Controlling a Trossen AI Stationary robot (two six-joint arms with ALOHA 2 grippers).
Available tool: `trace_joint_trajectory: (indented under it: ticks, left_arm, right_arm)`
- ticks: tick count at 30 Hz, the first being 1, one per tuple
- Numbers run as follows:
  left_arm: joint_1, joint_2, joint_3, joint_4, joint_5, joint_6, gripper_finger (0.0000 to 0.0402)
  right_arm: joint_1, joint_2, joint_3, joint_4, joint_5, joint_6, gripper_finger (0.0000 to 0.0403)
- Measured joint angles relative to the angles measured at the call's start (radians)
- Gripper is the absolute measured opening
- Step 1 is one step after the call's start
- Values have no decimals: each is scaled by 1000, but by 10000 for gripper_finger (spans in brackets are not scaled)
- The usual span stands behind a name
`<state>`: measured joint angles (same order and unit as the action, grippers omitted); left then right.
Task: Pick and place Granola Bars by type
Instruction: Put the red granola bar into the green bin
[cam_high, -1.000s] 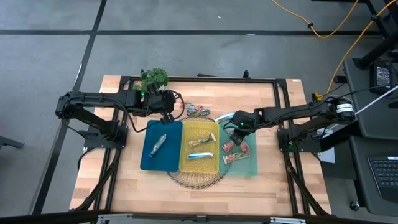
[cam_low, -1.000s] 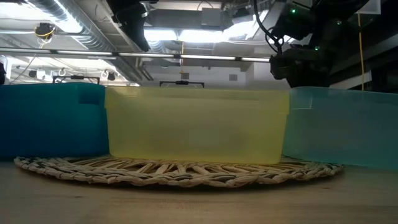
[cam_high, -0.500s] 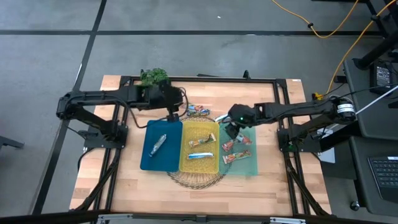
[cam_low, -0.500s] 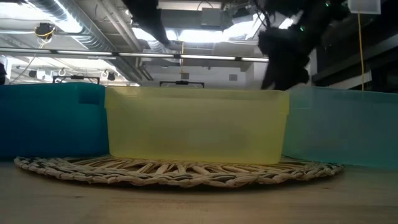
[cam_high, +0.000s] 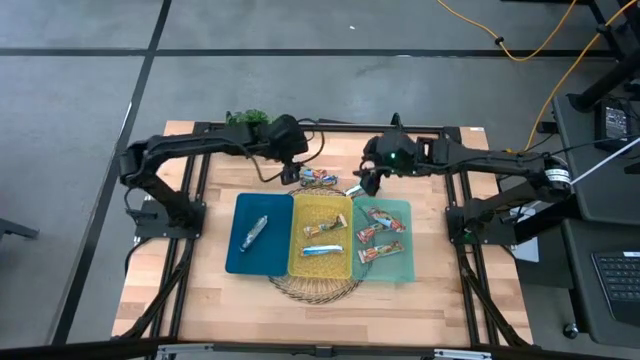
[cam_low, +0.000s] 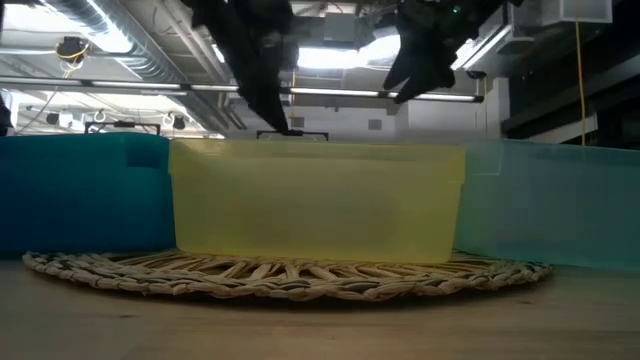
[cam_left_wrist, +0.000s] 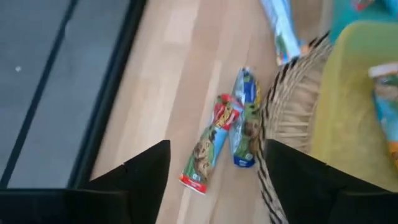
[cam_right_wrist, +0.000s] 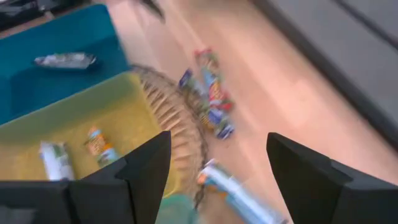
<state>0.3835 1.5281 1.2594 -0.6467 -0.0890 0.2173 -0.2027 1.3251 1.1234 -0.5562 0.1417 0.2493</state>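
Note:
A red and light-blue granola bar and a dark-blue, yellow and green one lie side by side on the wood at the table's far side, and they also show in the left wrist view (cam_left_wrist: 211, 149). A blue-white bar (cam_high: 356, 189) lies to their right. My left gripper (cam_high: 290, 172) hovers open just left of the pair, which lies ahead between its fingers in the left wrist view (cam_left_wrist: 216, 146). My right gripper (cam_high: 368, 182) hovers open above the blue-white bar (cam_right_wrist: 233, 186). A silvery bar (cam_high: 254, 232) lies in the dark blue bin, two bars (cam_high: 323, 238) in the yellow bin, three (cam_high: 378, 236) in the light teal bin.
The dark blue bin (cam_high: 240, 262), yellow bin (cam_high: 297, 262) and light teal bin (cam_high: 404, 262) stand side by side at mid-table on a wicker mat (cam_high: 318, 290). A green plant (cam_high: 248, 119) stands at the far left corner. A black frame (cam_high: 330, 128) borders the table.
My left gripper has gone toward the table's right and far edges, from the dark blue bin's far edge to the loose pair of bars. My right gripper has gone from over the light teal bin toward the far edge, and now stands above the blue-white bar.

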Motion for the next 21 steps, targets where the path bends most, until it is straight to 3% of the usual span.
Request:
trace_joint_trajectory:
  ticks: [10,21]
  left_arm:
    - [67,204,0,24,45,121,298]
    - [97,332,0,53,65,133,301]
  right_arm:
    - [-80,0,35,-27,-5,-115,266]
    - [-102,0,35,-69,-11,-155,266]
